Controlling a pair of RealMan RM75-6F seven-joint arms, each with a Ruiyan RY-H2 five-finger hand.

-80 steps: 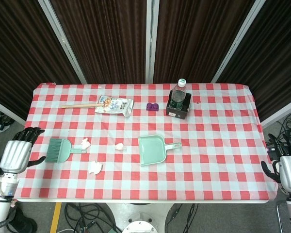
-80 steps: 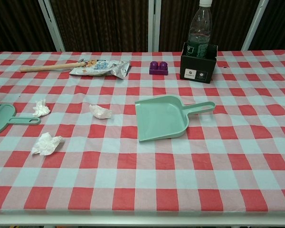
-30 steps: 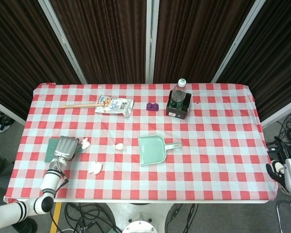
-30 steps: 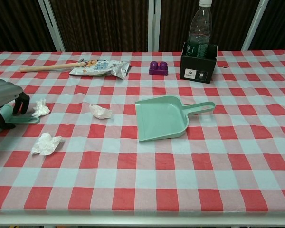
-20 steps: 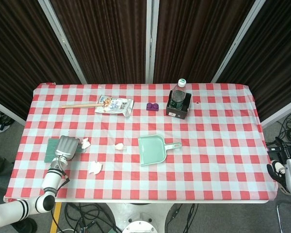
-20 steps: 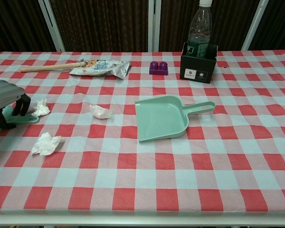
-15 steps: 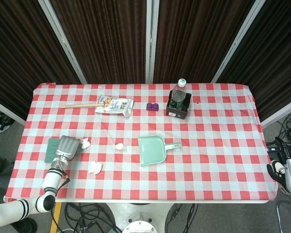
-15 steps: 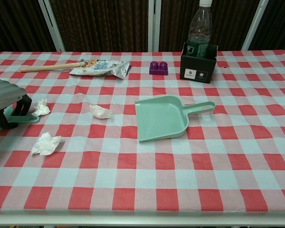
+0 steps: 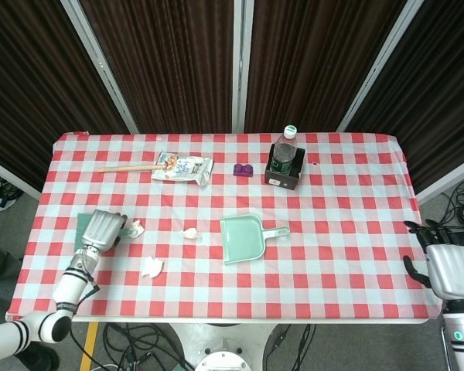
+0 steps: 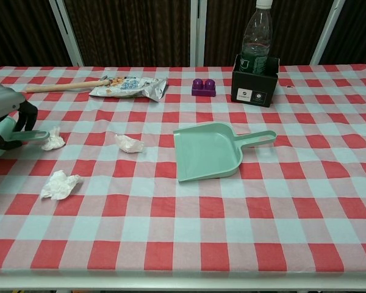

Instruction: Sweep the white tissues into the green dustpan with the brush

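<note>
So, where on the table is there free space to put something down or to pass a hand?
Bare cloth lies right of the green dustpan to the table's right edge, and along the near edge in front of it. It is crowded at the left: left hand, brush, three tissues.

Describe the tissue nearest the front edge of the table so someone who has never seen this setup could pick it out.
Start at the green dustpan in the middle of the checked table, then look well to its left. Three white tissues lie there; the one wanted is the crumpled wad closest to the front edge. The other two sit further back, one by the brush that the left hand holds.
</note>
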